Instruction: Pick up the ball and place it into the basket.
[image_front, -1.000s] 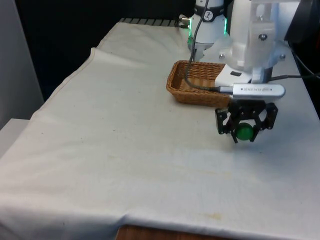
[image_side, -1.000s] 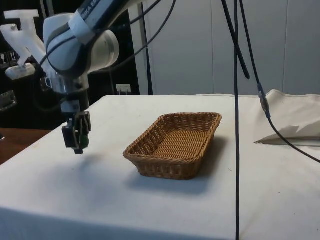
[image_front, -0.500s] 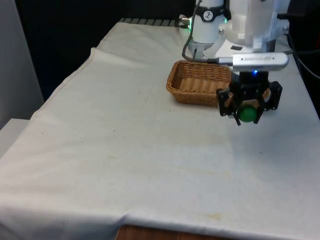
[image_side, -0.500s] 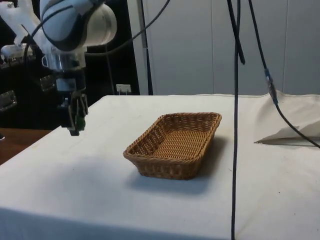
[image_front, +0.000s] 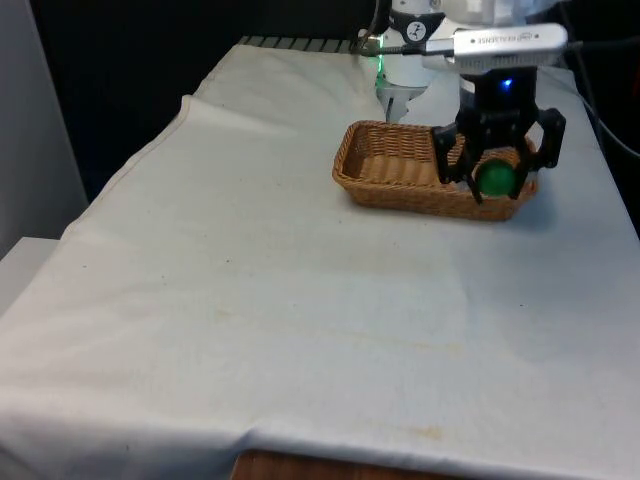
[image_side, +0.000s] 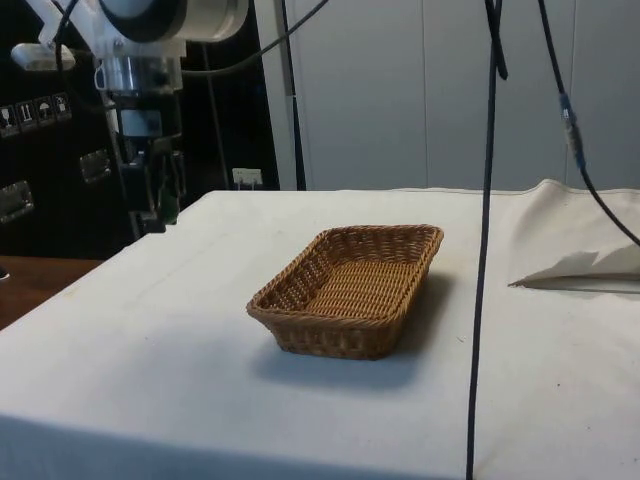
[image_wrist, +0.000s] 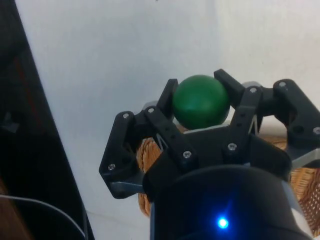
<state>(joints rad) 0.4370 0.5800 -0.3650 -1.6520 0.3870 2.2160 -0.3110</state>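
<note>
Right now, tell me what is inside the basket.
The basket holds nothing on the woven floor visible in the side view. In the front view the gripper, shut on the green ball, covers its right end.

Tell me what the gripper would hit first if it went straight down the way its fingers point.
Probably the white cloth: in the side view the gripper, holding the green ball, hangs beside the wicker basket, not over it.

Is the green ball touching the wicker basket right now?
Apart. In the side view the green ball, held by the gripper, hangs above the cloth well away from the wicker basket, with bare table between them.
</note>
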